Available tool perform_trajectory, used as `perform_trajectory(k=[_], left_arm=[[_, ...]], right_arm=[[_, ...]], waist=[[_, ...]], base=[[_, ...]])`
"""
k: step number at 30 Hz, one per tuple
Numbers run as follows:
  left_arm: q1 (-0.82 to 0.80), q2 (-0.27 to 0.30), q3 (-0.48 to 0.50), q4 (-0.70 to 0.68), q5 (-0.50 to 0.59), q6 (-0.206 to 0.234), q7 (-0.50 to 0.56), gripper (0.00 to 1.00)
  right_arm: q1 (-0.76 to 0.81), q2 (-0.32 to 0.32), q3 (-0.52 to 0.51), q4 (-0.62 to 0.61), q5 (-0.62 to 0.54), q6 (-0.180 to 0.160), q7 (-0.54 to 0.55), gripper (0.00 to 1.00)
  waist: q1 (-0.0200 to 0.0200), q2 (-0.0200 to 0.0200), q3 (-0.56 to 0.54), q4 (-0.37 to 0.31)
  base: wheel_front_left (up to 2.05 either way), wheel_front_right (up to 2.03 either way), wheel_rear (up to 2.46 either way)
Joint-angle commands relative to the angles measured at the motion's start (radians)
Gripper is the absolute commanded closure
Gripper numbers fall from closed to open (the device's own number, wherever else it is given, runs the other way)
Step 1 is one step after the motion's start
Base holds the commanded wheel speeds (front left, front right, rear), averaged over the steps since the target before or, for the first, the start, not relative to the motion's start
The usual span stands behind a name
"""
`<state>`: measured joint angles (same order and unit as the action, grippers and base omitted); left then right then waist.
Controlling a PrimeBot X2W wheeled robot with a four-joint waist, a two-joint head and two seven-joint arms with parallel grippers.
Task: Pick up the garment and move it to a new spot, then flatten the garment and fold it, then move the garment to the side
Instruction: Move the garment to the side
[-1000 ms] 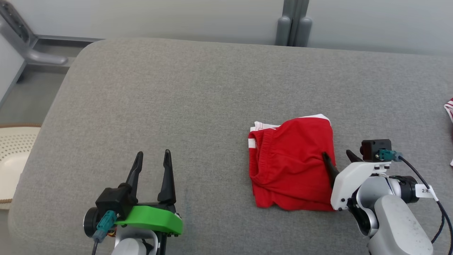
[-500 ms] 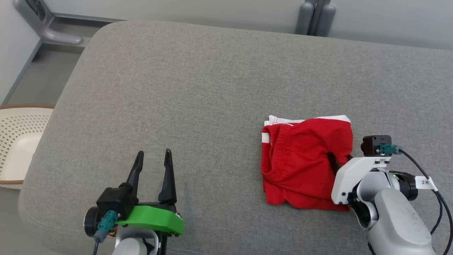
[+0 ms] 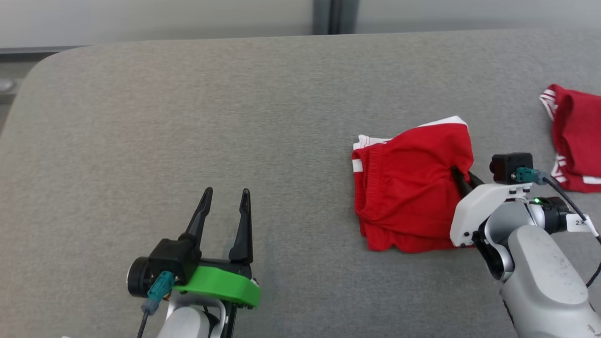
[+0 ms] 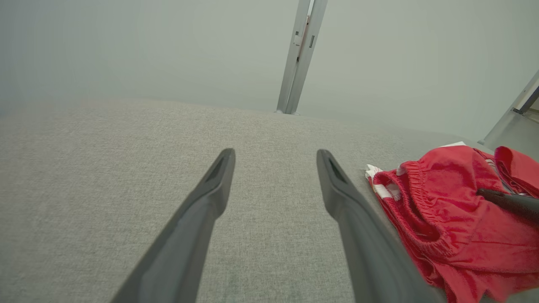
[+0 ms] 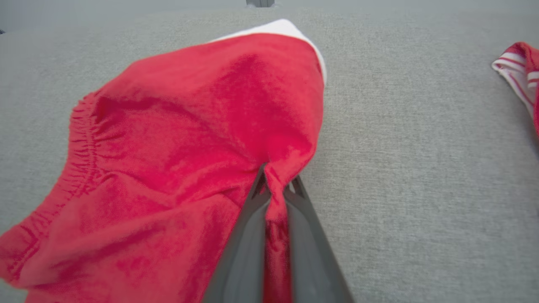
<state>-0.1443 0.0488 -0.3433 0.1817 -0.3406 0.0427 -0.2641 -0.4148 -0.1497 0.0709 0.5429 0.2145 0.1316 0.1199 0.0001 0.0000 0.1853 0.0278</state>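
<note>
Head view: folded red garment (image 3: 408, 188) lies right of centre on the grey cushion (image 3: 235, 117). The right gripper (image 3: 462, 176) is clamped on its right edge, judged a hold for carrying it aside. The left gripper (image 3: 227, 191) is parked low left, jaws apart and empty, well clear of the work. A second red garment (image 3: 573, 141) lies far right. Left wrist view: left gripper (image 4: 273, 155) spread above bare cushion, garment (image 4: 442, 210) off to its right. Right wrist view: right gripper (image 5: 276, 181) pinches a pleat of garment (image 5: 189, 126). Change: a second earlier those jaws stood open at that edge; the head camera has since swung right.
</note>
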Motion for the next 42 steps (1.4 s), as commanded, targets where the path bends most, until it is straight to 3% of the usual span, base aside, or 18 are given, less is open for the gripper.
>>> perform_trajectory(k=[1, 7, 14, 20, 26, 42], left_arm=[[-0.026, 0.004, -0.007, -0.002, 0.012, -0.006, 0.0, 0.0], [-0.062, 0.005, -0.028, 0.005, 0.033, -0.013, 0.0, 0.0], [-0.085, 0.009, -0.036, 0.026, 0.046, -0.025, 0.0, 0.0], [-0.093, 0.01, -0.034, 0.03, 0.048, -0.021, 0.0, 0.0], [-0.093, 0.009, -0.026, 0.02, 0.042, -0.017, 0.0, 0.0], [-0.104, 0.006, -0.038, -0.018, 0.049, -0.019, 0.0, 0.0]], right_arm=[[-0.011, -0.012, -0.001, -0.013, -0.006, -0.002, -0.01, 1.0], [-0.028, -0.03, 0.006, -0.058, 0.009, -0.002, -0.02, 1.0], [-0.042, -0.023, -0.002, -0.054, 0.019, -0.002, -0.043, 1.0], [-0.08, -0.026, 0.015, -0.031, -0.004, -0.002, -0.075, 1.0], [-0.174, -0.073, 0.024, -0.001, -0.032, -0.002, -0.09, 1.0], [-0.375, -0.391, -0.049, 0.19, -0.106, -0.002, -0.055, 1.0]], waist=[[-0.0001, 0.0, 0.044, -0.171], [-0.0001, 0.0, 0.105, -0.326], [-0.0001, 0.0, 0.134, -0.376], [-0.0001, 0.0, 0.134, -0.34], [-0.0001, 0.0, 0.134, -0.278], [-0.0001, 0.0, 0.192, -0.116]], base=[[0.0, 0.0, 0.0], [0.0, 0.0, 0.0], [0.0, 0.0, 0.0], [0.0, 0.0, 0.0], [0.0, 0.0, 0.0], [0.0, 0.0, 0.0]])
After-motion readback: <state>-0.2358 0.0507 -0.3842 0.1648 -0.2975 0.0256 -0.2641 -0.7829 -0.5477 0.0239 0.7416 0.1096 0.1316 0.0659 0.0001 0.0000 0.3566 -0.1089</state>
